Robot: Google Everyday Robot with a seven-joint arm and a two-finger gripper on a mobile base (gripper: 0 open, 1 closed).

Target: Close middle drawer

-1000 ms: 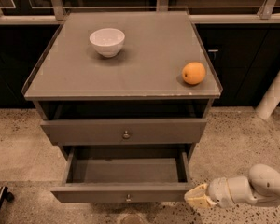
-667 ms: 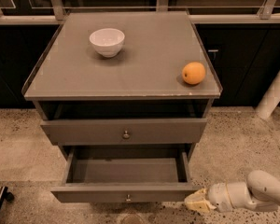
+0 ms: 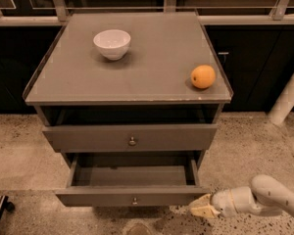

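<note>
The middle drawer (image 3: 133, 198) is pulled out at the bottom of the grey cabinet. It has a low flat front panel, a small round knob (image 3: 134, 200) and a deep, empty grey tray. My gripper (image 3: 198, 211) is at the lower right, on a white arm. Its tan fingertips are together and hold nothing. They sit just beside the right front corner of the drawer's panel, touching it or nearly so.
Above is a taller drawer front (image 3: 130, 137) with a bigger knob, standing slightly out. On the cabinet top (image 3: 152, 77) are a white bowl (image 3: 112, 43) and an orange (image 3: 203, 76). A white post (image 3: 288, 98) stands at the right. The floor is speckled.
My gripper has dropped slightly, staying close to the right front corner of the open drawer. The drawer has moved in slightly.
</note>
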